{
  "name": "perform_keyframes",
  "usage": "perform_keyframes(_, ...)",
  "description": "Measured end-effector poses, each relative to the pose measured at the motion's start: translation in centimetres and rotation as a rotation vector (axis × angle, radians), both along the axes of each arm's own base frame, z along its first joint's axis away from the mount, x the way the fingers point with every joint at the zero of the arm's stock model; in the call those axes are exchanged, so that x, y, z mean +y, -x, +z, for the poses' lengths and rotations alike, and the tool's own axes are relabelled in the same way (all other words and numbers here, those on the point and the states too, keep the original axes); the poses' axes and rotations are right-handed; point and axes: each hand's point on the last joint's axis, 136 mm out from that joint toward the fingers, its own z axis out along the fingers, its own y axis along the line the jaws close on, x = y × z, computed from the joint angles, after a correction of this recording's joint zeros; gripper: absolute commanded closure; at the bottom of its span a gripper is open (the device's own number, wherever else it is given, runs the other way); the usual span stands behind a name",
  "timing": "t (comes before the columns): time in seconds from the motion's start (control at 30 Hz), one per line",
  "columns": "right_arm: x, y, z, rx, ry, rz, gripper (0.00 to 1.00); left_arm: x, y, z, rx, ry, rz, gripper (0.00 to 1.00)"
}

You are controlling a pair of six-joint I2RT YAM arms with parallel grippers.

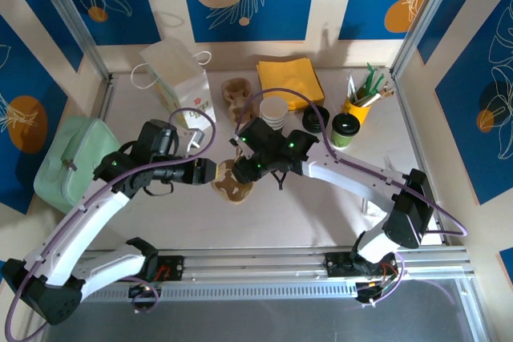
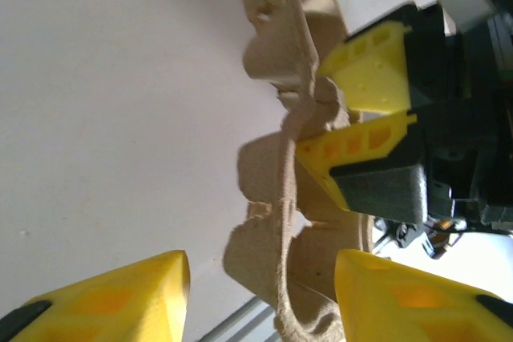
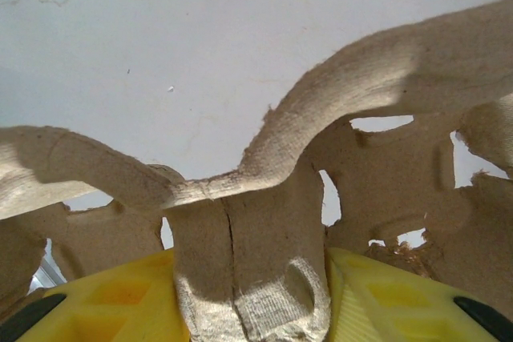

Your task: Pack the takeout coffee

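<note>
Currently, the right end effector (image 3: 252, 298) is closed on the upright central rib of a brown moulded-pulp cup carrier (image 3: 385, 78). Its yellow fingers (image 3: 104, 302) are pressed against both faces of the rib. That spot is judged to have been chosen because the rib is the stiffest handle on an otherwise flimsy tray.

The left end effector (image 2: 260, 286) is held partly open with nothing gripped. A lobe of the carrier's rim lies between its fingers, clear of one. Whether the lobe touches the other finger cannot be told.

In the top view both end effectors are seen at the carrier near the middle of the pale bench (image 1: 321, 214). The left one is at nine o'clock of the carrier and the right one at one o'clock, so the tray is flanked on two sides.

The takeout coffee (image 1: 345, 129), a small paper cup with a dark lower band and a round black plastic lid, stands upright at two o'clock from the carrier. It is well apart from both end effectors and just beside a yellow pen holder (image 1: 358, 108). A stack of lidless paper cups (image 1: 274, 111) and some loose black lids (image 1: 315, 118) lie between coffee and carrier. A white paper bag with handles (image 1: 178, 78) is set at eleven o'clock. The coffee is not yet packed, and the carrier is judged to be held ready to receive it.
</note>
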Motion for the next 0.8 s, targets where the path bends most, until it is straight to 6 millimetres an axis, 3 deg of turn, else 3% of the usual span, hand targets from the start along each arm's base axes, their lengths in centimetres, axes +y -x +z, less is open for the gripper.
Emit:
perform_keyframes(0.17, -0.4, 0.1, -0.2, 0.001, 0.015, -0.005, 0.55, 2.2, -2.3, 3.2, -0.1, -0.032, 0.128, 0.37)
perform_keyframes(0.4, -1.8, 0.9, -0.1, 0.0, 0.027, -0.01, 0.55, 7.9, -8.2, 7.9, -0.219, -0.099, 0.44, 0.27)
perform_keyframes(0.57, -2.8, 1.5, 0.2, -0.002, 0.028, -0.016, 0.55, 11.4, -12.5, 8.2, -0.216, -0.134, 0.606, 0.26)
perform_keyframes(0.8, -3.4, 1.8, 0.9, -0.009, 0.016, -0.022, 0.55, 14.4, -18.8, 6.1, -0.153, -0.129, 0.759, 0.29)
